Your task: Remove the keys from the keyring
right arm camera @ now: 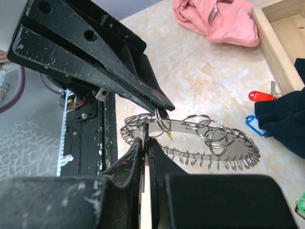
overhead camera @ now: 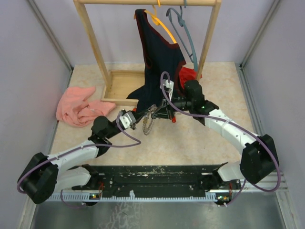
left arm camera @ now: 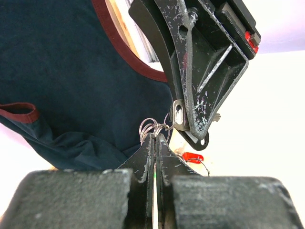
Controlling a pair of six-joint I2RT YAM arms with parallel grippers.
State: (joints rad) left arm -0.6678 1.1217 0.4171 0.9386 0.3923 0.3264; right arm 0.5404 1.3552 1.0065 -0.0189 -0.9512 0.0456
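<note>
Navy garment (overhead camera: 159, 52) hangs behind keyring (overhead camera: 148, 122) | pink cloth (overhead camera: 76, 108) far left | wooden rack (overhead camera: 119, 86) behind

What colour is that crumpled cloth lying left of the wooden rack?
The cloth is salmon pink, clearest in the top external view.

Silver-grey keyring (right arm camera: 178, 126), red key tag (right arm camera: 262, 95), blue key tag (right arm camera: 257, 126), pink cloth (right arm camera: 219, 19), navy garment (left arm camera: 62, 62) with red trim
</note>
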